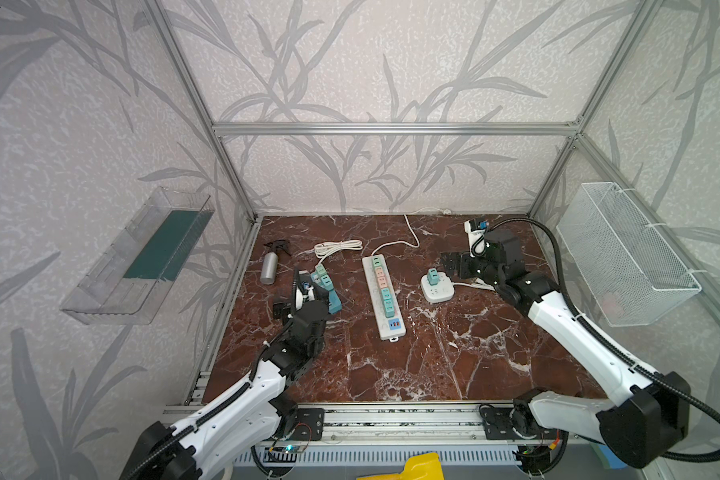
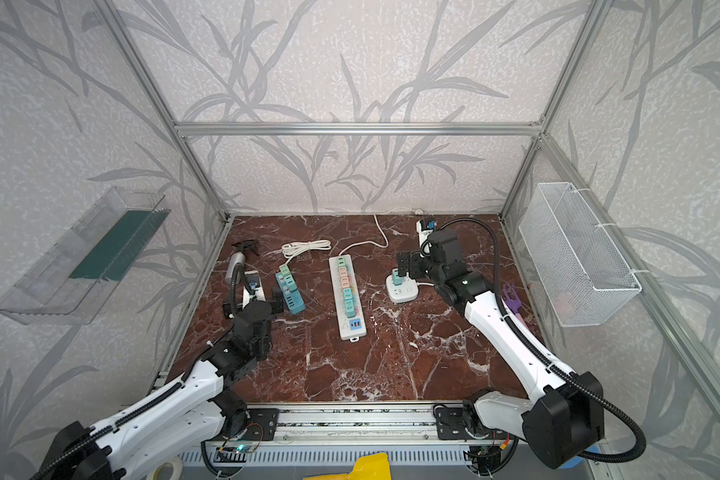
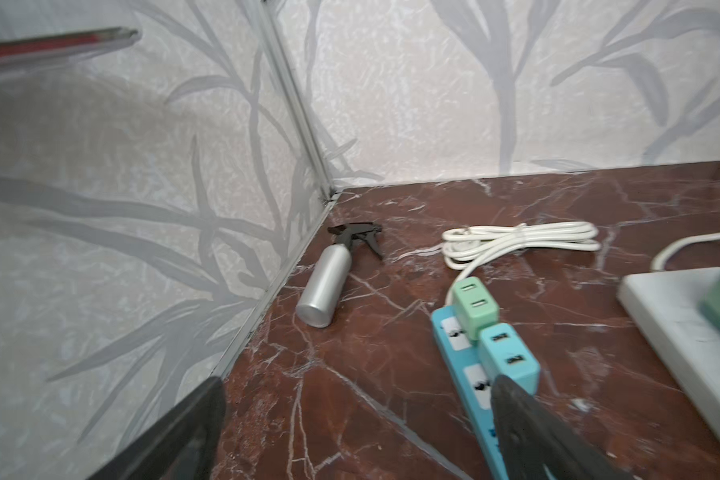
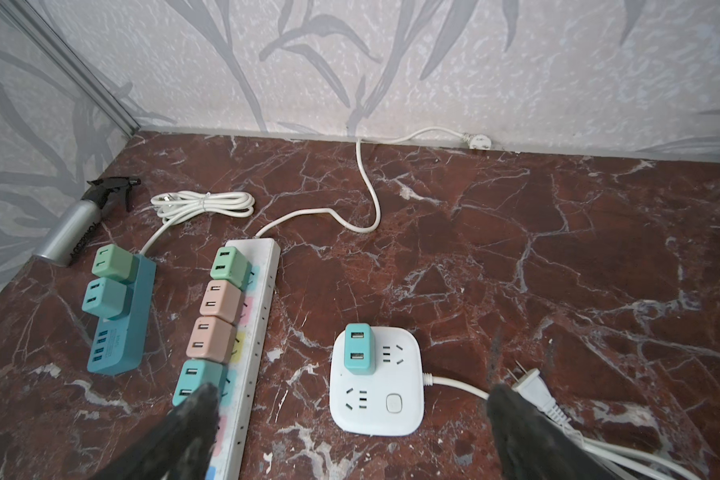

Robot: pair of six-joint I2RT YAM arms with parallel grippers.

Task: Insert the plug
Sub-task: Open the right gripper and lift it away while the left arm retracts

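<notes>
Looking across the bench, I am judging the job to be at or near its end. The right gripper [image 4: 355, 391] is hanging with its jaws spread wide and carrying nothing, just above the white square socket block [image 4: 374, 419], where a teal USB adapter [image 4: 359, 348] is sitting upright and seemingly fully seated. The left gripper [image 3: 358, 384] is likewise gaping empty, one finger hovering just beside another teal adapter [image 3: 509, 361] that is standing in the blue power strip [image 4: 138, 316] next to a mint-green adapter [image 3: 474, 305]. The long white power strip [image 4: 262, 299] between them is carrying a close row of green, pink and teal adapters.

Possibly left to do is a loose two-prong plug [image 4: 530, 384], lying flat on the marble tabletop [image 4: 516, 270] just beside the block with its metal blades bare; whether it belongs to the task I cannot tell.

Everything is looking hard and smooth: boxy matte-plastic adapters with rounded corners, a glossy rounded block, rubbery white cords, one bundled into a coil [image 3: 520, 241], and polished red-brown stone veined in white. A brushed-metal spray bottle [image 3: 323, 286] is lying on its side by the wall.
</notes>
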